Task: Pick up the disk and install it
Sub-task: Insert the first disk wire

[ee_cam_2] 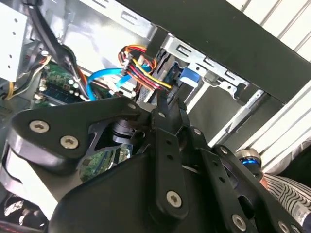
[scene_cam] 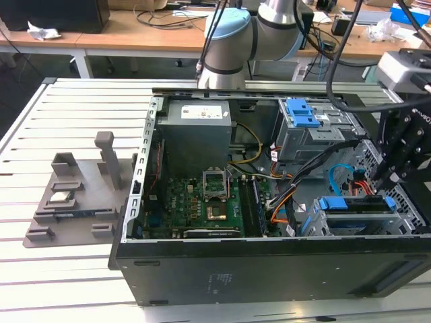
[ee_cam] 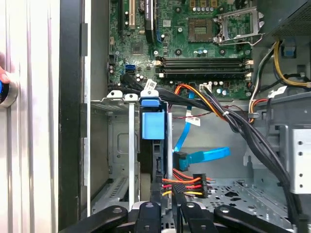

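The disk (scene_cam: pixel 353 204) stands on edge in the drive bay at the near corner of the open computer case (scene_cam: pixel 269 269), at the exterior view's right; its bright blue frame shows along the top. In the first wrist view the disk (ee_cam: pixel 154 125) sits edge-on between the bay's metal walls. My black gripper (scene_cam: pixel 378 180) hangs just above and to the right of it. In the second wrist view the gripper (ee_cam_2: pixel 166 102) has its fingertips drawn together with nothing between them, pointing at the blue frame (ee_cam_2: pixel 187 77).
Orange, yellow and blue cables (ee_cam: pixel 204 155) run beside the bay. A blue latch on a grey metal cage (scene_cam: pixel 303 114) sits at the case's back. A grey fixture (scene_cam: pixel 74 195) holding a small square chip lies at the exterior view's left. A hand (ee_cam: pixel 3 76) rests at the table edge.
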You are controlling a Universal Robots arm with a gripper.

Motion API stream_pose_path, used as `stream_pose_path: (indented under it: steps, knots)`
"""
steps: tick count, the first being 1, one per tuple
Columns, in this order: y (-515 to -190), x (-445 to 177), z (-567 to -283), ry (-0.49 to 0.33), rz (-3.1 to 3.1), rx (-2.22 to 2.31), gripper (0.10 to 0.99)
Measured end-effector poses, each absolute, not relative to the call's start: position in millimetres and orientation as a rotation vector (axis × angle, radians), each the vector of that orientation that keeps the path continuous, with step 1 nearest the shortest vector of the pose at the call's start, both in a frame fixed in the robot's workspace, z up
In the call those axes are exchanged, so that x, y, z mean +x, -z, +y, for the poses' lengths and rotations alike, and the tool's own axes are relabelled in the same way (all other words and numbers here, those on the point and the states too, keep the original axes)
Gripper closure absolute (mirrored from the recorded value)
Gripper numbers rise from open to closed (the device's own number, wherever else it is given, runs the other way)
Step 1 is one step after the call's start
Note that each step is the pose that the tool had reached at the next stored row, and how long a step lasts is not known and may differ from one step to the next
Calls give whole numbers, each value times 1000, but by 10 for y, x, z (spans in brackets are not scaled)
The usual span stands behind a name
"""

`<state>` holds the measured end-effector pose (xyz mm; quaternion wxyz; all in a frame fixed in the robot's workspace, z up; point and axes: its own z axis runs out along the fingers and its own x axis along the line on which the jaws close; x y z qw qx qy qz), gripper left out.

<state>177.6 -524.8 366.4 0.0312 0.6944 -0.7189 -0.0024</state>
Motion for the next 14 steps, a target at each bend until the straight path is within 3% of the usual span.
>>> stream_pose_path:
  steps: [3,5,14]
  knots:
    - [-3709,1775,-5200,7,-2215,2139,863]
    - [-3749,1775,-5177,7,-2215,2139,980]
    - [-3962,1776,-5147,7,-2215,2139,980]
